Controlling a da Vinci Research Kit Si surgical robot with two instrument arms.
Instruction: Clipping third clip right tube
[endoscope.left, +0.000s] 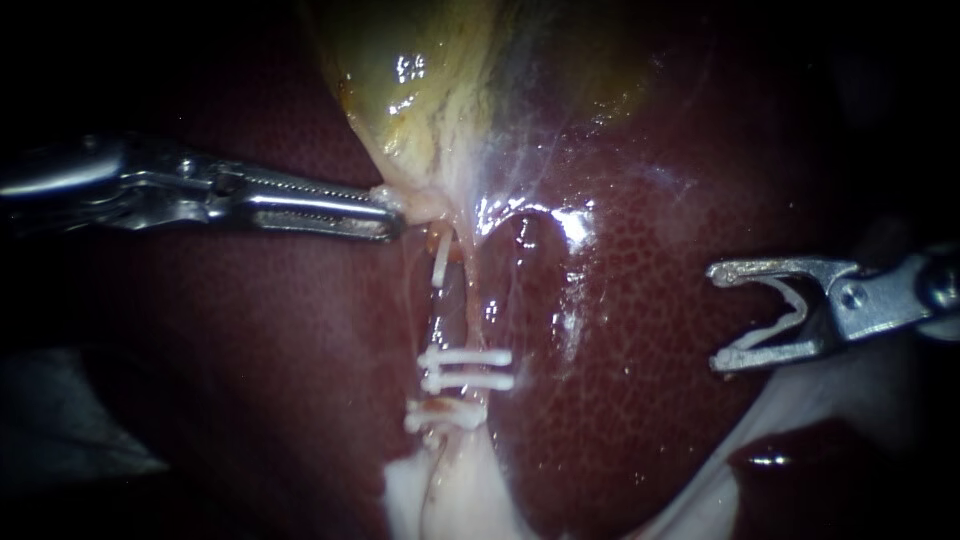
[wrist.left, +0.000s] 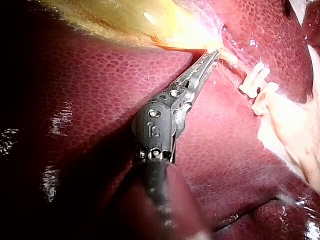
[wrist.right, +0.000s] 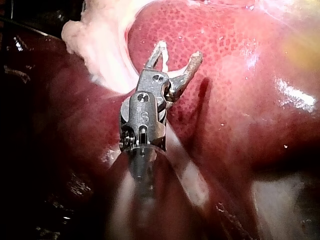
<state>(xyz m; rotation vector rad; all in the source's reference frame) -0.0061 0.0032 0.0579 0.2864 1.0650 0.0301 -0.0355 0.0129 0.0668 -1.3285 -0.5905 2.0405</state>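
The yellow-green gallbladder (endoscope.left: 430, 60) narrows to a neck, and thin tubes (endoscope.left: 470, 310) run down from it over the liver (endoscope.left: 640, 330). Two white clips (endoscope.left: 466, 368) cross the tubes side by side, a third (endoscope.left: 440, 416) lies just below, and a small one (endoscope.left: 441, 262) sits higher up. My left instrument (endoscope.left: 395, 218) (wrist.left: 214, 54) has its jaws shut on the tissue at the gallbladder neck. My right instrument (endoscope.left: 714, 317) (wrist.right: 180, 50) hovers over the liver, well to the right of the tubes. Its jaws stand wide apart with a white clip (endoscope.left: 770, 330) seated between them.
Pale white tissue (endoscope.left: 450, 490) spreads below the clips and along the liver's lower right edge (endoscope.left: 800, 400). In the left wrist view the clips (wrist.left: 257, 85) lie just beyond the left instrument's tip. Glare marks the wet liver beside the neck (endoscope.left: 560, 220).
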